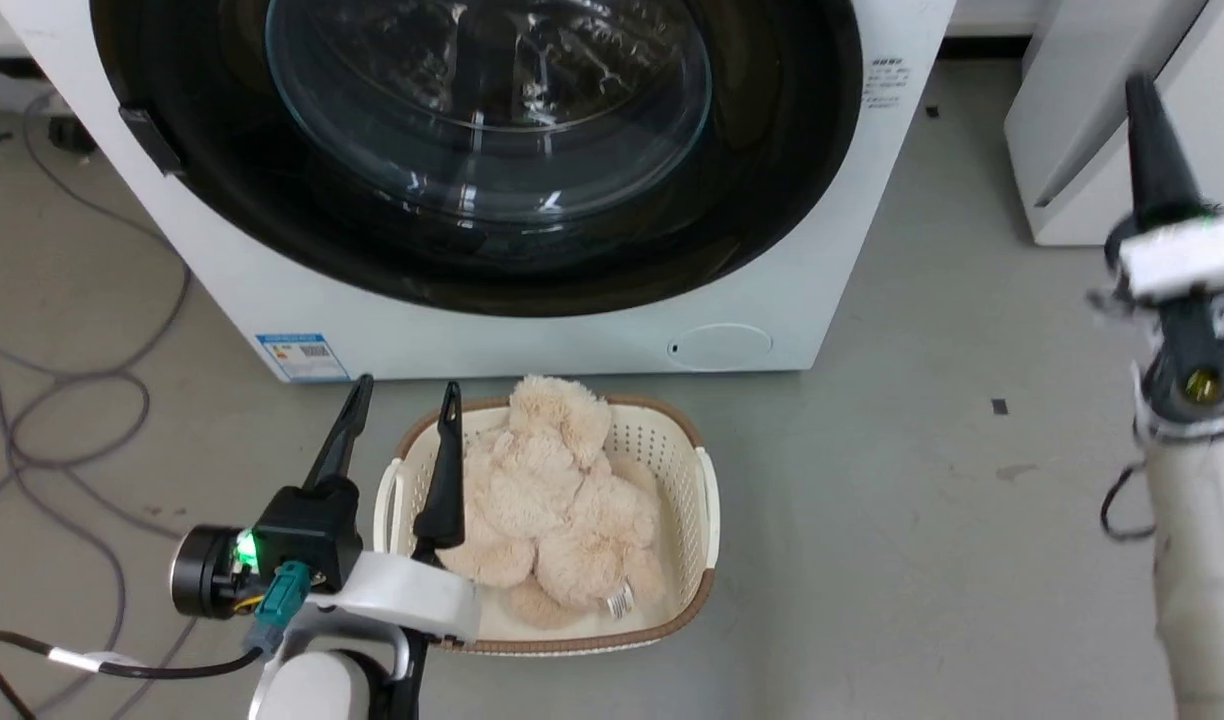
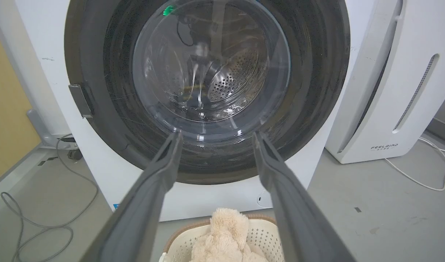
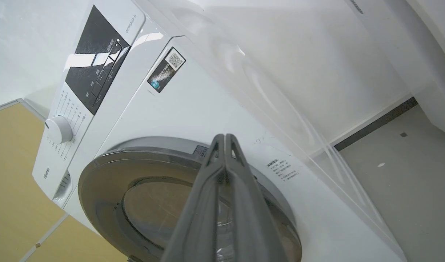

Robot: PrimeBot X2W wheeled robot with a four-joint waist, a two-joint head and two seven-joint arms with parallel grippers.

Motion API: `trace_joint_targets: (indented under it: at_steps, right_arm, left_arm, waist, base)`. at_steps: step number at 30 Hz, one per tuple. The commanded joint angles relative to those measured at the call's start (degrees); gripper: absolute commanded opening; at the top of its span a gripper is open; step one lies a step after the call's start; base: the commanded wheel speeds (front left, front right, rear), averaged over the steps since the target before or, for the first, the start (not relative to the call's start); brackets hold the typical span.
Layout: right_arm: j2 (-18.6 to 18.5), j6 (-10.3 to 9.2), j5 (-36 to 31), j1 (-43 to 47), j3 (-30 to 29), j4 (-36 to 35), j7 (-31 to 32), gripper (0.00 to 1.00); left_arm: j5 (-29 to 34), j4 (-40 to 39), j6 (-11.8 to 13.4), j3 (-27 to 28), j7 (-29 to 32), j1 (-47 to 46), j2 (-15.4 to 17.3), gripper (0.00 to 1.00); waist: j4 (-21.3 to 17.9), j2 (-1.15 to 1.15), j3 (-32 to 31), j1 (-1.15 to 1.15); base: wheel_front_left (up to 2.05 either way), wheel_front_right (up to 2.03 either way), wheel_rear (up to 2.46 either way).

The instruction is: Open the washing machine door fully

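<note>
Big white front-loading washing machine [image 1: 572,340] stands on the grey floor [image 1: 922,450]. Its large round washing machine door [image 1: 487,120], a wide glossy black ring around a bulging clear glass bowl, sits flat in the machine front, not swung out. Perforated steel drum shows through the glass in the left wrist view. Latched or only pushed to: hard to tell from these angles. Task looks unstarted.

Left gripper [image 1: 408,385]: two long dark fingers spread wide, holding nothing. It hovers above the left rim of a cream perforated plastic laundry basket [image 1: 710,500]. The basket sits on the floor just before the machine's bottom edge, with a beige fluffy plush toy [image 1: 557,490] inside. In its own wrist view the left gripper [image 2: 217,133] aims at the door's lower ring, apart from it.

Right gripper [image 1: 1142,100]: fingers pressed together, empty, raised off the machine's right edge, well clear of the door. In the right wrist view the right gripper [image 3: 225,136] points toward the top of the ring.

Handling, as a judgement: door is rigid and fairly heavy with that glass, and swings on a hinge, so the pull must follow an arc. Glossy ring face is slippery with nothing to pinch; the glass should not be knocked. Best hold seems the ring's right edge: hook a finger behind it and draw outward. Hinge is then probably at the left edge. Loose grey cables [image 1: 72,400] lie on the floor off the machine's left corner, out of the way.
</note>
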Motion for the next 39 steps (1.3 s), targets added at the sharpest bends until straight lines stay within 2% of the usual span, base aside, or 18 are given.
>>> trace_joint_targets:
  at_steps: [1, 9, 17, 27, 39]
  right_arm:
    - [-0.7, 0.03, 1.89, -3.02, 0.36, 1.63, 0.61, 0.0]
    - [-3.07, 0.03, 5.33, -14.98, 4.27, 10.44, 5.94, 0.0]
    - [-4.52, 0.04, 7.01, -25.94, 9.98, 18.0, 14.16, 0.0]
    - [-4.9, 0.04, 8.0, -37.15, 17.24, 25.42, 22.65, 0.0]
    - [-4.02, 0.04, 10.98, -49.47, 23.39, 33.27, 29.34, 0.0]
  left_arm:
    - [-0.36, -0.5, 0.03, -0.28, -0.6, -1.21, 0.05, 1.0]
    - [-0.68, -1.89, 0.28, -1.13, -1.56, -3.05, 0.05, 1.0]
    - [-1.31, -2.56, 0.79, -1.91, -2.52, -4.63, 0.05, 1.0]
    - [-2.18, -3.25, 1.36, -2.88, -3.71, -6.71, 0.05, 1.0]
    - [-2.93, -4.2, 2.06, -4.38, -5.15, -9.74, 0.06, 1.0]
  waist:
    - [0.34, 0.0, 0.71, 0.0]
    - [1.52, 0.0, 3.7, -0.01]
    - [2.37, 0.0, 6.54, -0.01]
    - [2.75, 0.0, 10.08, -0.01]
    - [3.37, 0.0, 14.63, -0.01]
  base:
    - [0.0, 0.0, 0.0]
    - [0.0, 0.0, 0.0]
    - [0.0, 0.0, 0.0]
    - [0.0, 0.0, 0.0]
    - [0.0, 0.0, 0.0]
